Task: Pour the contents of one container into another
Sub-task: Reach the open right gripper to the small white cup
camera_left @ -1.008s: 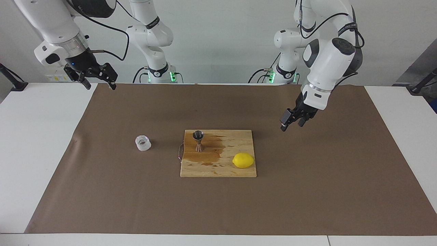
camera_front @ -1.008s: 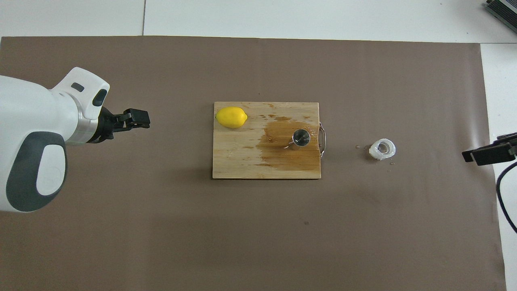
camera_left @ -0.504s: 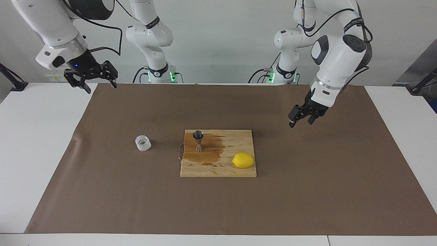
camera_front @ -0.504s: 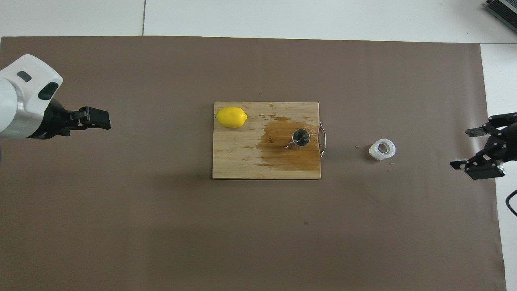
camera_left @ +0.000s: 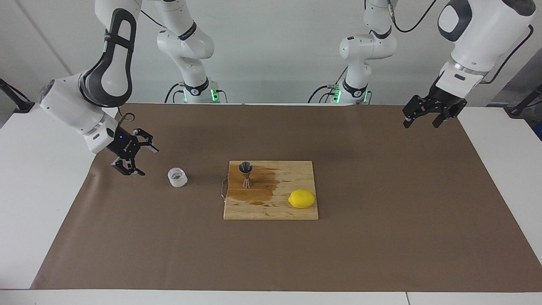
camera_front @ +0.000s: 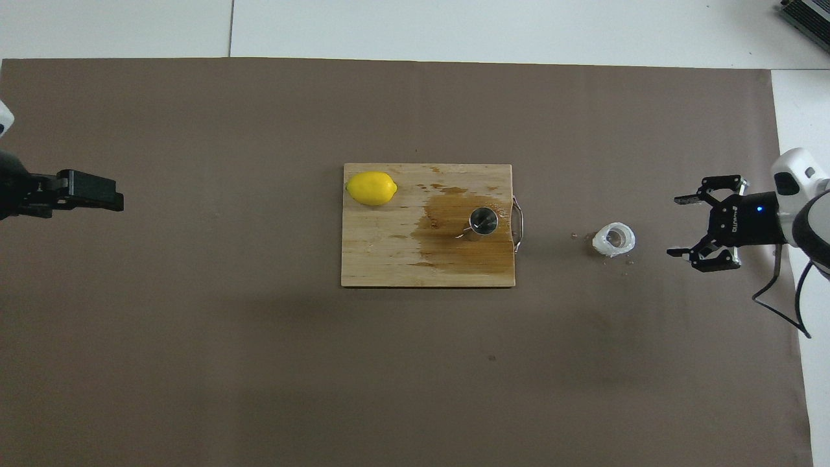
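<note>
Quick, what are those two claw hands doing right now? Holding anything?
Right gripper: open, empty, low beside the small jar.
Left gripper: open, empty, up over the brown mat's edge.

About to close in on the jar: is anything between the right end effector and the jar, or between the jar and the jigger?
Nothing visible. Bare paper separates the open right end effector from the jar, and jar from jigger on the cutting board.
</note>
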You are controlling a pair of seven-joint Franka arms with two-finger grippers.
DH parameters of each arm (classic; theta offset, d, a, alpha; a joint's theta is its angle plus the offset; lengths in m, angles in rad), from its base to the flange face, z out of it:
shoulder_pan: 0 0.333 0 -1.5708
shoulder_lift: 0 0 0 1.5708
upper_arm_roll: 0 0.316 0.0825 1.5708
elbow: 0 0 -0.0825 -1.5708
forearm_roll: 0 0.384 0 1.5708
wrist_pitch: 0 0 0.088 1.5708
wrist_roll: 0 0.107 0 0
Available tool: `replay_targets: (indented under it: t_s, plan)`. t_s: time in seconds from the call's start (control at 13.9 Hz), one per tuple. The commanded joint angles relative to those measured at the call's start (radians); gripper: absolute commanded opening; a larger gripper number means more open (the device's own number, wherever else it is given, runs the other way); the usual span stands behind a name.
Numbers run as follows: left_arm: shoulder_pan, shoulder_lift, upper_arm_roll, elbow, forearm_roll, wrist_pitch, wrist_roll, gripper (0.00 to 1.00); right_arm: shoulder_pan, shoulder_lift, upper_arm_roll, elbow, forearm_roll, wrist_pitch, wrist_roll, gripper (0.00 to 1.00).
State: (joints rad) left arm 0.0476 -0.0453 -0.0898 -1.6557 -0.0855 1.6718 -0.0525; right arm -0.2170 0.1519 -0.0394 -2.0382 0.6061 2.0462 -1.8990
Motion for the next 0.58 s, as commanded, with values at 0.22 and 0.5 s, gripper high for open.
replay_targets:
  t_s: [0.22,0.5]
  plan:
    - [-0.017,-0.007,0.015,0.000,0.051,-0.064,0.019,1.00,-0.021,0.119,0.009,-0.051,0.254,0.008,-0.311,1.00]
    - [-0.015,-0.004,-0.007,0.070,0.112,-0.121,0.022,1.00,-0.010,0.181,0.012,-0.049,0.352,0.002,-0.385,1.00]
